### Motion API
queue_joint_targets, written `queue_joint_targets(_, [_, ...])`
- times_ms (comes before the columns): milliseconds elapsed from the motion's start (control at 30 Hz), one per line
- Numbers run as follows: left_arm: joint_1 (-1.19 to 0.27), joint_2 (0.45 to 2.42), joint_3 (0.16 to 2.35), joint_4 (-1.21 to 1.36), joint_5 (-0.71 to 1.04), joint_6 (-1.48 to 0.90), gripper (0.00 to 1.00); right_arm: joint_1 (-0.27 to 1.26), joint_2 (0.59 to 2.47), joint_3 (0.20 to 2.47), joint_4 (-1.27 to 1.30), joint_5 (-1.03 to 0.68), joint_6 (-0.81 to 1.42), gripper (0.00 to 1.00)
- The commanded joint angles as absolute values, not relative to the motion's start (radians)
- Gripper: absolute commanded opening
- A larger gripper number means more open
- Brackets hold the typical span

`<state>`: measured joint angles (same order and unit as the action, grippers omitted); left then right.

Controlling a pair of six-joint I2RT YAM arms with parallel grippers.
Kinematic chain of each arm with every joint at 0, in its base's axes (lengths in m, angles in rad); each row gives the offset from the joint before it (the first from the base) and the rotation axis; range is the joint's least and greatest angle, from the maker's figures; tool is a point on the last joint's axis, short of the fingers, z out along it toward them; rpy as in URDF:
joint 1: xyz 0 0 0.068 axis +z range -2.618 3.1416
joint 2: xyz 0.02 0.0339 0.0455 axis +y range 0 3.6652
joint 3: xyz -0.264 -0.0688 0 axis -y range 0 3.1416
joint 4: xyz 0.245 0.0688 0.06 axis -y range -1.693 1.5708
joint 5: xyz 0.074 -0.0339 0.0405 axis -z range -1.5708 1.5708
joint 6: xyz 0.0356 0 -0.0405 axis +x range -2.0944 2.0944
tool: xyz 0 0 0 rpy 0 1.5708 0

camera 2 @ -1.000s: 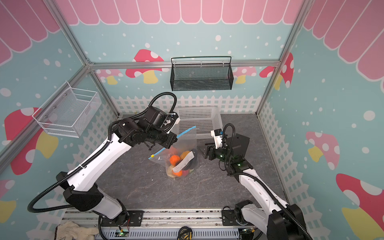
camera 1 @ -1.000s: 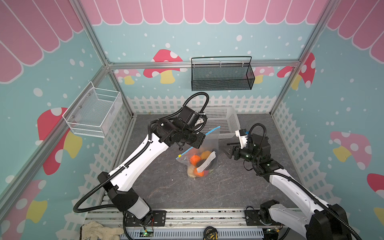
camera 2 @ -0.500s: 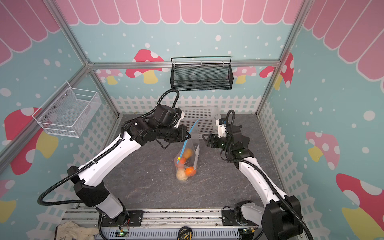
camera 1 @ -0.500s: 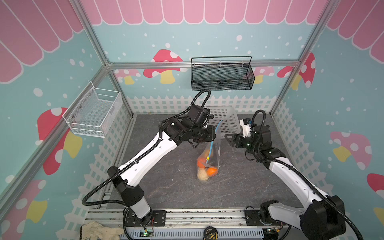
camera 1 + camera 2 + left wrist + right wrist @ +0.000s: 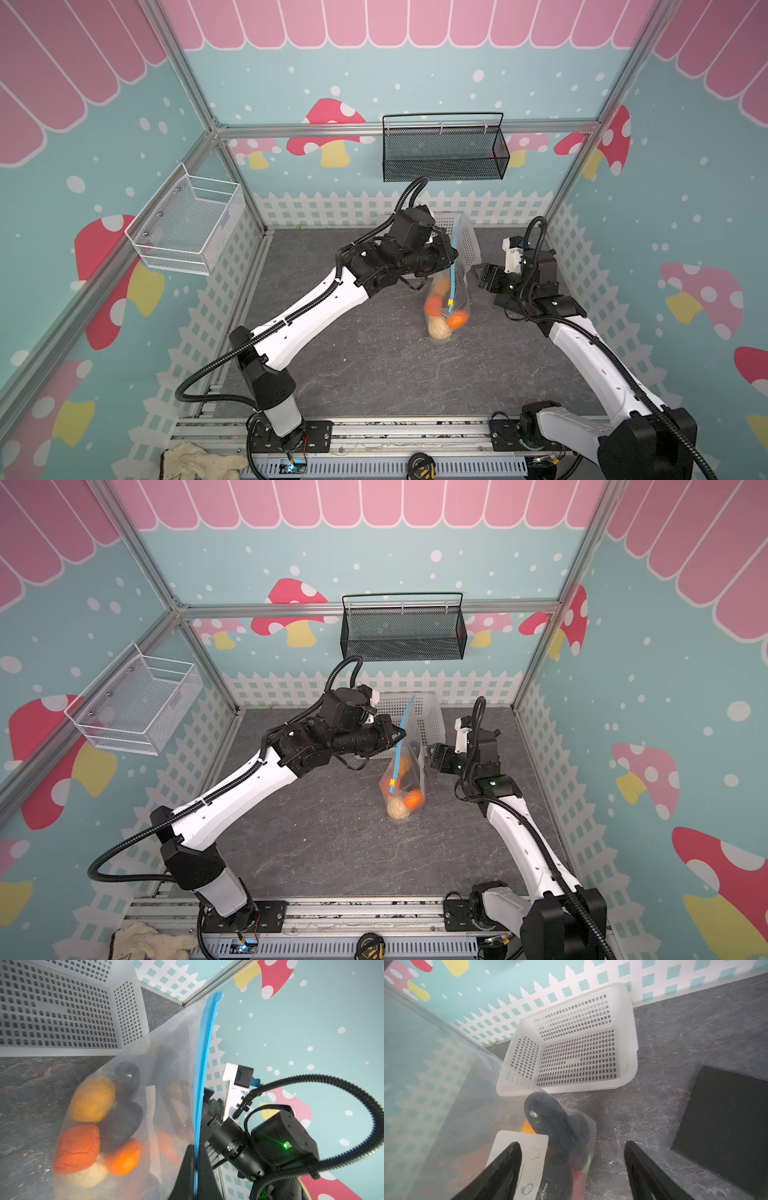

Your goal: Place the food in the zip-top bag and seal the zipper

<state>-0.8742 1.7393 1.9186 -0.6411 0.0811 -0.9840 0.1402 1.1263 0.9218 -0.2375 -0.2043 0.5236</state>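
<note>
Both tools flank the zip-top bag [image 5: 460, 291]: left tool [image 5: 452, 258] clenched on the zipper [image 5: 204, 1059], right tool [image 5: 477, 273] released, food [image 5: 92, 1099] inside.

Left arm [image 5: 316, 303]: white shell links, black joint housings, black base. Right arm [image 5: 519, 833] alike; green light [image 5: 285, 1145] on black wrist housing, white bracket [image 5: 233, 1082]. Ribbed black conduit [image 5: 315, 1078] loops off each. Right hand [image 5: 572, 1144]: flat black tapered fingers

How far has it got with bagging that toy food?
Done: the food is inside the bag. In hand: the left gripper pinches the zipper, holding the bag upright; the right gripper is open beside it. Left: sealing, though whether the zipper is already shut is unclear.
</note>
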Motion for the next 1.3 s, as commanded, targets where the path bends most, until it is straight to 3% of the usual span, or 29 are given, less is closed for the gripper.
queue_joint_targets(0, [-0.911, 1.756, 1.89, -0.498, -0.002, -1.1, 0.0, 0.108, 1.102, 0.952, -0.279, -0.15, 0.498, 0.82])
queue_joint_targets(167, [-0.959, 1.793, 1.861, -0.387, -0.051, -1.18, 0.0, 0.064, 1.078, 0.977, -0.318, -0.089, 0.465, 0.84])
queue_joint_targets(467, [-1.008, 1.883, 1.947, -0.318, -0.032, -1.229, 0.0, 0.026, 1.083, 1.002, -0.313, -0.139, 0.465, 0.87])
queue_joint_targets(900, [-0.879, 1.658, 1.421, -0.207, -0.026, -1.319, 0.0, 0.024, 1.122, 0.98, -0.235, -0.295, 0.501, 0.88])
queue_joint_targets(1267, [-0.76, 1.529, 1.139, -0.181, 0.024, -1.319, 0.0, 0.045, 1.165, 0.932, -0.199, -0.408, 0.5, 0.84])
